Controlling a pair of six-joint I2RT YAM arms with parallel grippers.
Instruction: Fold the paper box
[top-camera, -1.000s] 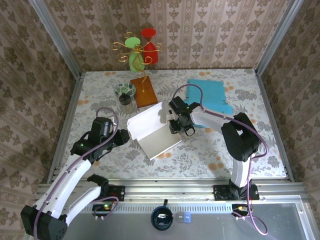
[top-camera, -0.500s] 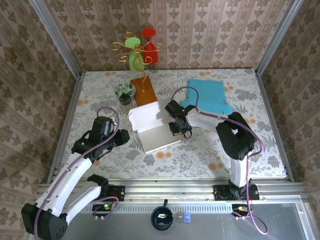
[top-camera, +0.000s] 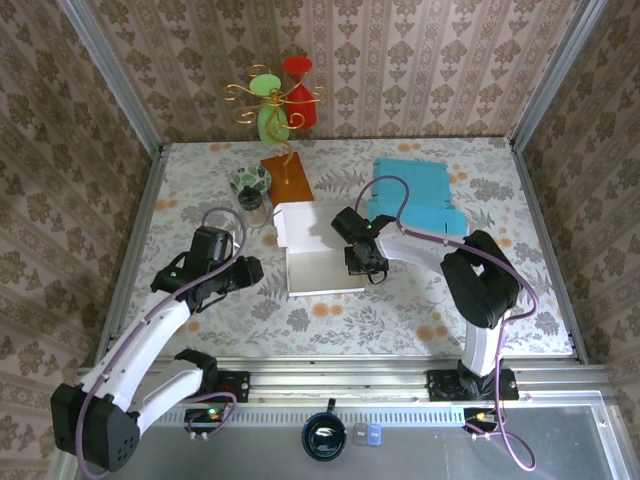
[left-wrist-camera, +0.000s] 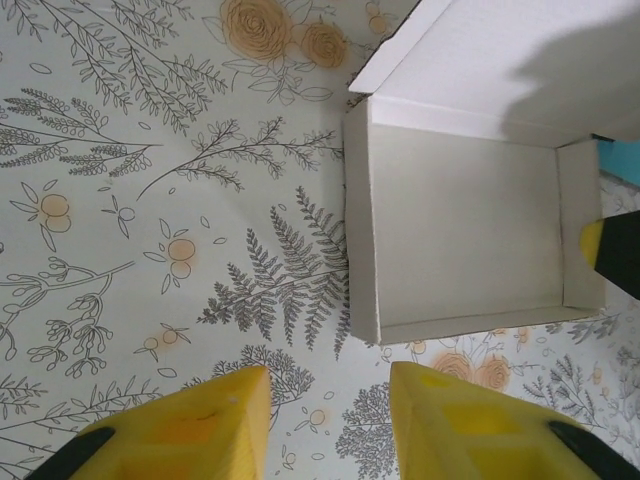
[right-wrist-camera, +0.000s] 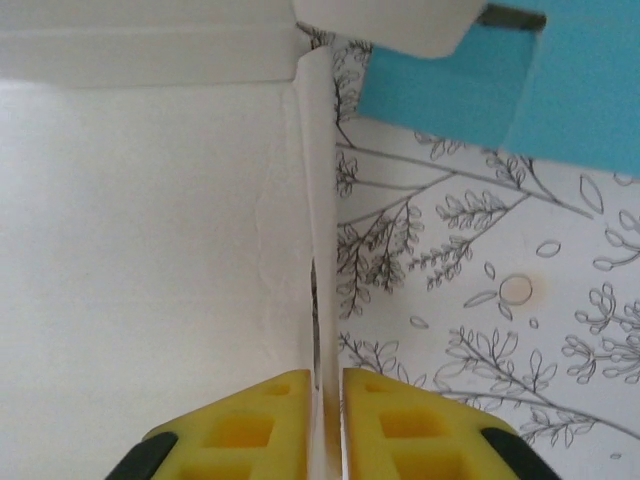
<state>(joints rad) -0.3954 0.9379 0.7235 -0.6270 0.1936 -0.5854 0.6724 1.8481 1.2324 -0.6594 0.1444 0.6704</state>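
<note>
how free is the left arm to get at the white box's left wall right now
Probably yes: the left arm has its jaws open, with only bare tablecloth between them and the left wall of the white box. The right arm pinches the opposite wall, clear of that path.

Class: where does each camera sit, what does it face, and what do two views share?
Top external: above, behind the bases, facing down at the table; the left arm and right arm show.
Left wrist: above the white box, looking in; open left gripper shows.
Right wrist: faces the box's wall, pinched by the right gripper.
Both wrist views share the box.
</note>
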